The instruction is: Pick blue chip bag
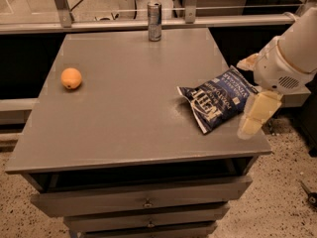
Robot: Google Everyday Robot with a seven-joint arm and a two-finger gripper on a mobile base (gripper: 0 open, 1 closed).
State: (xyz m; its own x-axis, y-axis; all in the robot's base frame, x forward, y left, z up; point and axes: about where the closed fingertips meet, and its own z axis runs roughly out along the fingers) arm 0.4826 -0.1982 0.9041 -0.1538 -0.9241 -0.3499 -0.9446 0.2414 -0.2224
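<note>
The blue chip bag (216, 98) lies flat on the grey table (124, 108) near its right edge, dark navy with white lettering. My gripper (250, 89) comes in from the right on a white arm, at the bag's right end. It is open: one cream finger (256, 115) hangs at the near side of the bag, the other (246, 62) shows at the far side. The bag's right tip sits roughly between them. Nothing is held.
An orange fruit (71, 78) sits at the table's left. A silver-and-blue drink can (155, 21) stands at the back edge. Drawers (143, 200) run below the tabletop. A rail and posts (148, 22) lie behind the table.
</note>
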